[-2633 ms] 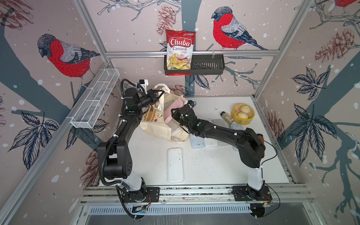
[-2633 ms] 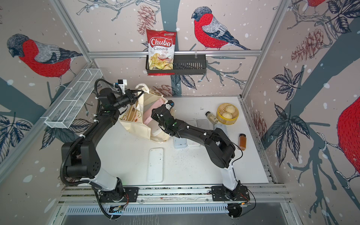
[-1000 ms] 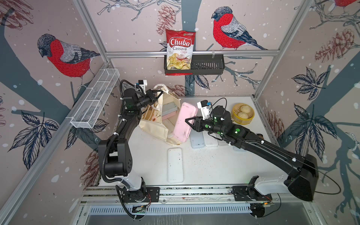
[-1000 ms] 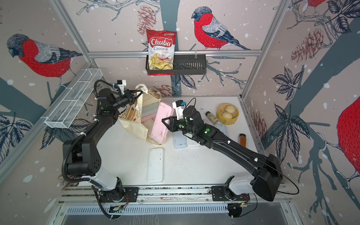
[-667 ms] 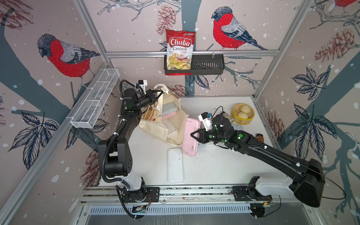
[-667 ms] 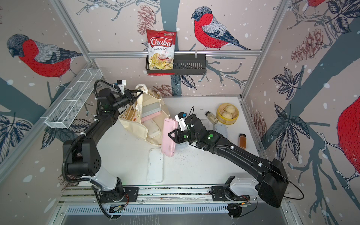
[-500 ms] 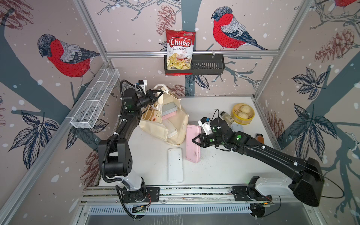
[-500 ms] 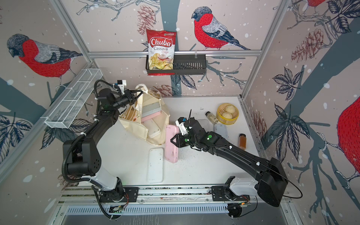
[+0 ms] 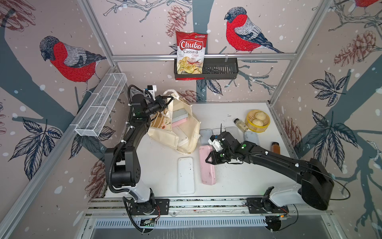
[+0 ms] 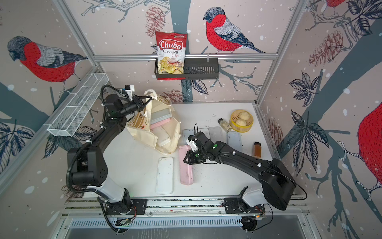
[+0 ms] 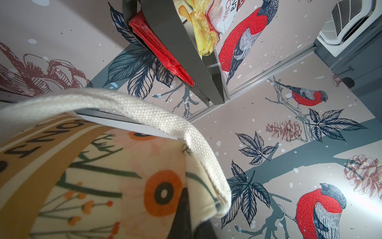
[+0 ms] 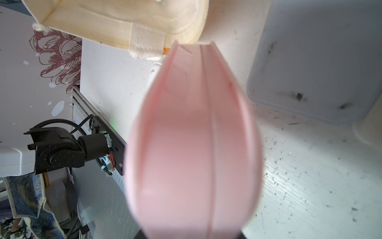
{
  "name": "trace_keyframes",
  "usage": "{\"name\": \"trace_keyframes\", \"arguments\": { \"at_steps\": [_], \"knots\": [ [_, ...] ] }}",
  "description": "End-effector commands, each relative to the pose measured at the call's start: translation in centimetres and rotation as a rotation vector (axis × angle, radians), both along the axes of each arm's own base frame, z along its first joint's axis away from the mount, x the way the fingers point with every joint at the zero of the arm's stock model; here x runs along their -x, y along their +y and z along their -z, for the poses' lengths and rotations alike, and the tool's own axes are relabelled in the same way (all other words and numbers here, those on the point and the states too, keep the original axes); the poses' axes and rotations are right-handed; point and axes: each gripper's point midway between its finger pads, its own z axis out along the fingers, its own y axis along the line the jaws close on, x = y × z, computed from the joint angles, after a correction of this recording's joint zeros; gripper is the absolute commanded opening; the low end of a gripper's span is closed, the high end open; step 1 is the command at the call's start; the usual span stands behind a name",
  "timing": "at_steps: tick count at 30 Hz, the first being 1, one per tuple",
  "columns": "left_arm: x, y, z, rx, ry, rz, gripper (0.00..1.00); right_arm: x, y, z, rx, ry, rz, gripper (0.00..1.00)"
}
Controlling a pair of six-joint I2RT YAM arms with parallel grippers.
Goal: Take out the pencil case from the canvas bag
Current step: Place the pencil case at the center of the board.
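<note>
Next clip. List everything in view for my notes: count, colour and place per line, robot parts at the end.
canvas bag: one, cream, floral print, back left of table
cases in the bag: three showing; grey, pink, white
pink pencil case: one, outside the bag, front centre
white case: one, flat beside it
pale cases: four, row right of the bag
steamer: one, yellow, holding two buns, back right
clear bottle: one, beside the steamer
brown jar: one, right edge
chips bag: one, red and white, in the black wall basket
wire basket: one, white, left wall
left pincer: black, shut on the bag's top edge
right pincer: black, shut on the pink pencil case
</note>
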Motion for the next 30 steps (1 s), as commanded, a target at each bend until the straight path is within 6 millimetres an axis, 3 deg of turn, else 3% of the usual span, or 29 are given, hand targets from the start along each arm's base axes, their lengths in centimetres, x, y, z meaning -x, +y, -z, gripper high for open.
{"name": "trace_keyframes", "arguments": {
  "at_steps": [1,7,16,30],
  "knots": [
    [0.0,0.1,-1.1,-0.010,-0.066,-0.001,0.00,0.7,0.6,0.3,-0.030,0.057,0.003,0.20],
    [-0.1,0.1,-1.0,-0.010,-0.062,-0.002,0.00,2.3,1.3,1.8,-0.025,0.130,-0.004,0.22],
    [-0.1,-0.3,-0.7,-0.010,-0.056,0.004,0.00,2.5,1.4,4.8,0.039,0.230,0.026,0.22],
    [0.3,-1.0,-1.4,-0.029,-0.088,0.027,0.00,1.4,1.5,4.8,0.028,0.263,0.031,0.24]
  ]
}}
